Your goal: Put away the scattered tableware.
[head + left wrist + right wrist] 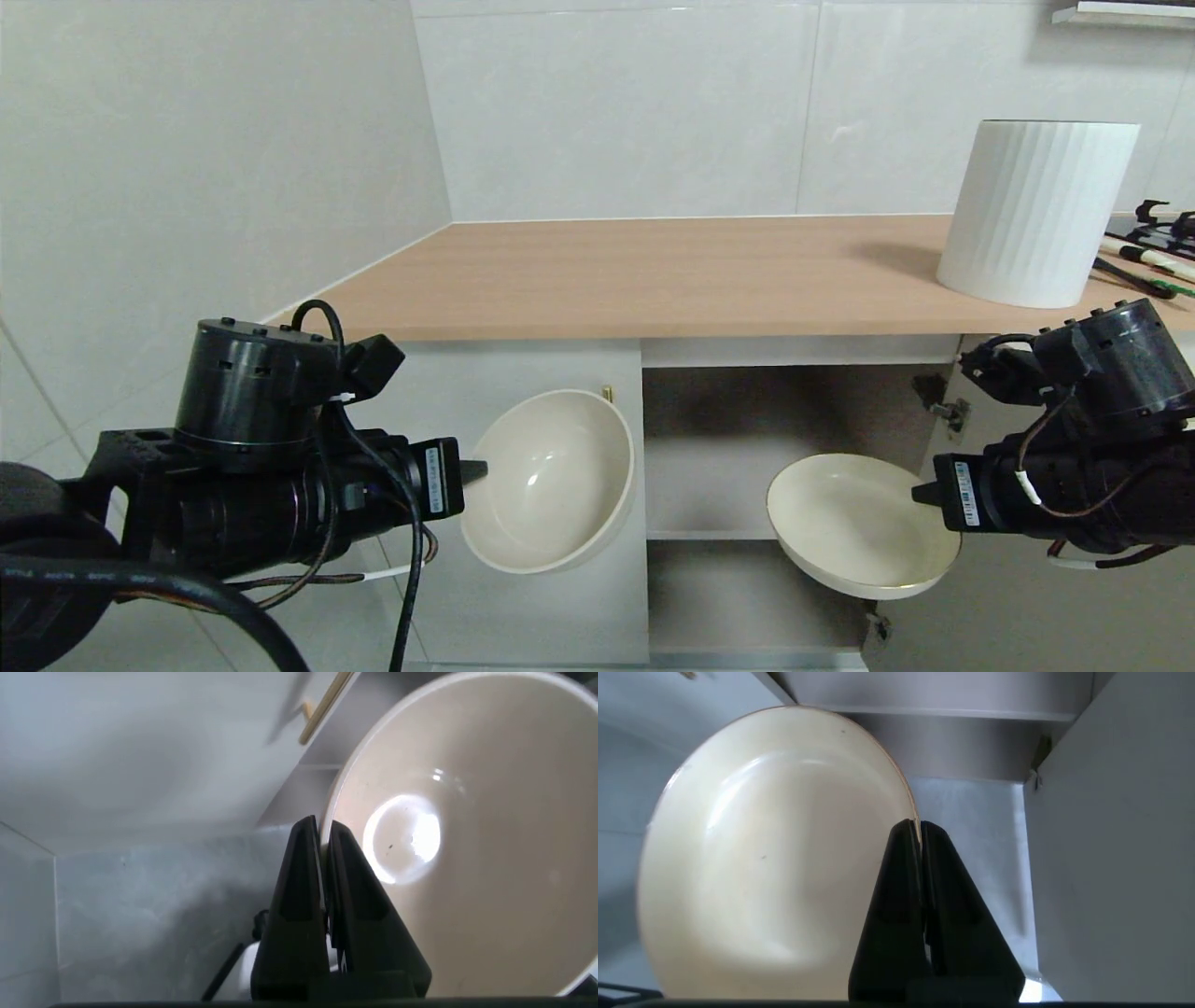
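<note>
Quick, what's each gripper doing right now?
Left gripper: shut on the bowl, at its rim.
Right gripper: shut on the plate, at its rim.

Wooden table (653, 271) runs along a tiled wall (616, 103). White ribbed cylinder (1036, 210) upright near its right end, with dark-handled utensils (1144, 257) lying just beyond it. Below is a cabinet (803, 350): left door (560, 616) closed, right bay open, inner shelf (700, 485) visible, hinge (943, 406) on the right side.

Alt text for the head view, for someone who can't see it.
The left gripper holds a cream bowl by its rim and the right gripper a cream plate, both before an open cabinet under a wooden counter with a white container.
</note>
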Robot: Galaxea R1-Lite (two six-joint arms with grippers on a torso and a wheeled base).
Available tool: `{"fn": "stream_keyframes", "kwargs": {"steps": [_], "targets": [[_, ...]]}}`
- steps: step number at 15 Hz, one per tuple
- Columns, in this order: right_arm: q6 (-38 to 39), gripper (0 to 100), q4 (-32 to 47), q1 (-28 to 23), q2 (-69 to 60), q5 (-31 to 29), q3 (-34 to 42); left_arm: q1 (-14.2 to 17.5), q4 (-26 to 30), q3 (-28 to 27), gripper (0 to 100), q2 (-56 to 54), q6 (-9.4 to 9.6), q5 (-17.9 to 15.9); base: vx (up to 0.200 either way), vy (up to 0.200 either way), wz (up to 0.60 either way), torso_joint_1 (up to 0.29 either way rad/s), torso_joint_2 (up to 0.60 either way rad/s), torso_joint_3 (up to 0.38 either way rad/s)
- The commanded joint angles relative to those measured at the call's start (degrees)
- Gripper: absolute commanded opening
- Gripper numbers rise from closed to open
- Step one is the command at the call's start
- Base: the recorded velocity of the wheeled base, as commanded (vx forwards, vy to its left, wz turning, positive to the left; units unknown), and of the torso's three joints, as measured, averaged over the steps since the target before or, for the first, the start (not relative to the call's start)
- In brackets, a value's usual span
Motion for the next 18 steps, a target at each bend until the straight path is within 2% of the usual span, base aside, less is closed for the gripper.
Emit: {"fn": "stream_keyframes", "kwargs": {"steps": [1,4,10,13,15,18], "targets": [[0.02,0,-0.05,0.03,0.08,-0.01,-0.01,0.00,-0.01,0.03,0,0.09,-0.04,-0.02,0.000,0.000,0.00,-0.119,0.44,0.310],[0.02,0,-0.05,0.03,0.08,-0.01,0.07,0.00,-0.01,-0.06,0,0.09,-0.04,-0.02,0.000,0.000,0.00,-0.069,0.29,0.212],[-0.86,0,-0.14,0.20,0.69,-0.01,0.34,0.00,-0.10,-0.14,0,0.18,0.05,-0.02,0.000,0.000,0.00,-0.006,0.02,0.013],[-1.57,0,-0.85,0.29,5.26,-0.01,0.25,0.00,-0.10,-0.76,0,0.18,0.14,-0.11,0.000,0.000,0.00,0.000,0.00,0.000],[-1.21,0,-5.06,0.20,10.27,-0.01,0.07,0.00,-0.18,-0.85,0,0.09,0.84,-0.11,0.000,0.000,0.00,0.000,0.00,0.000],[-1.04,0,-12.89,0.11,18.53,-0.10,-2.04,0.00,-0.18,-0.85,0,0.18,0.93,-0.19,0.000,0.000,0.00,0.000,0.00,0.000]]}}
